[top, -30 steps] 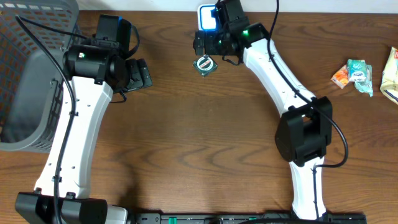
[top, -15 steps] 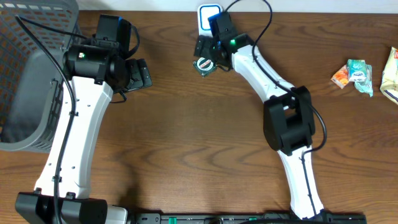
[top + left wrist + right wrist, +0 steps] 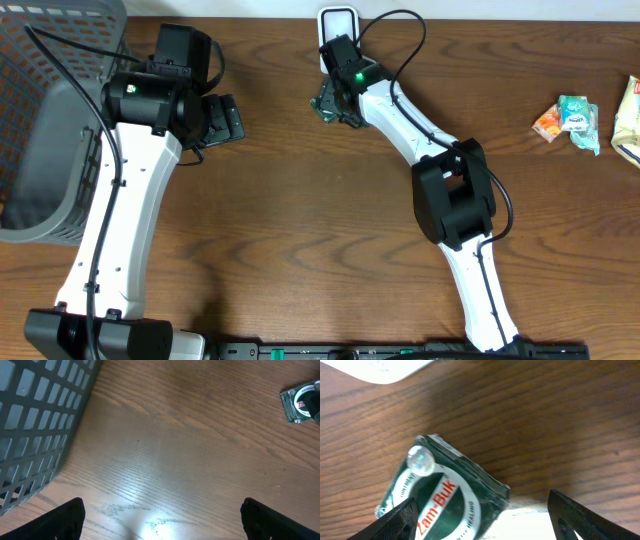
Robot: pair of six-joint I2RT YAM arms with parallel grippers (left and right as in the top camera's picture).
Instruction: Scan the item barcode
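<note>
Green Zam-Buk packet (image 3: 445, 492) flat on table (image 3: 300, 220), just beside white scanner (image 3: 338, 25). Right tool (image 3: 480, 510) open, fingers straddling packet, not clamped. Left tool (image 3: 162, 515) wide open, empty, well left of scanner.

White-shelled left arm (image 3: 125, 190) and right arm (image 3: 400, 110), black joint housings (image 3: 455, 205), black cables (image 3: 398, 22), green light (image 3: 352, 76) behind right end effector (image 3: 332, 100)

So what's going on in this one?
The right gripper is down over a green Zam-Buk packet lying on the table beside a white device, likely the scanner. Its jaws stand open, one finger on each side of the packet, not yet clamped on it. The left gripper hangs open next to the grey basket, holding nothing.
</note>
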